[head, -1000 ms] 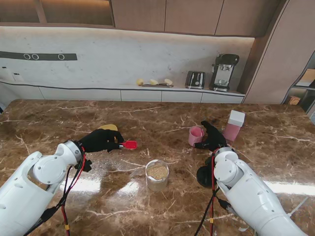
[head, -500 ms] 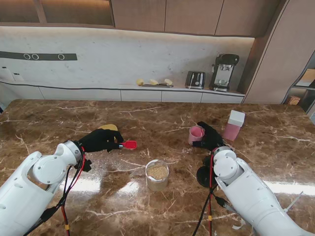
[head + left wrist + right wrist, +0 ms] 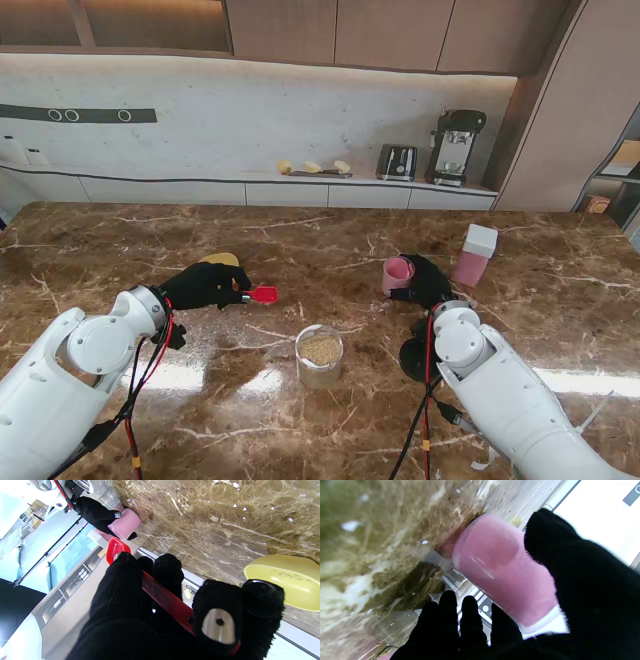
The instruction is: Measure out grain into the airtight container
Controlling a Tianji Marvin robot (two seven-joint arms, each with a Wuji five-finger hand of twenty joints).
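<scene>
While the pink container point(image 3: 398, 274) stands upright on the marble table point(image 3: 330, 240), its mouth open, the right hand point(image 3: 428, 280) is cupped around its side: the wrist view shows the thumb on one flank and the other fingers point(image 3: 450, 620) curling toward the opposite one, but whether they press the wall or only hover just off it cannot be told. Just beyond that hand stands a second pink canister with a white lid point(image 3: 473, 254), apart from the first. Well across from the right hand, the left hand point(image 3: 205, 285) is clamped on the handle of a red scoop point(image 3: 262, 293), the bowl jutting past the fingertips toward the middle of the table, and nothing can be seen in it from here. Behind the left hand lies a yellow dish point(image 3: 221, 260). Between the two hands and nearer the robot sits a clear jar of grain point(image 3: 320, 355), open at the top. The step in hand looks like steadying the container before scooping; the next move would call for dipping the scoop into the jar and carrying it level to the container's mouth.
</scene>
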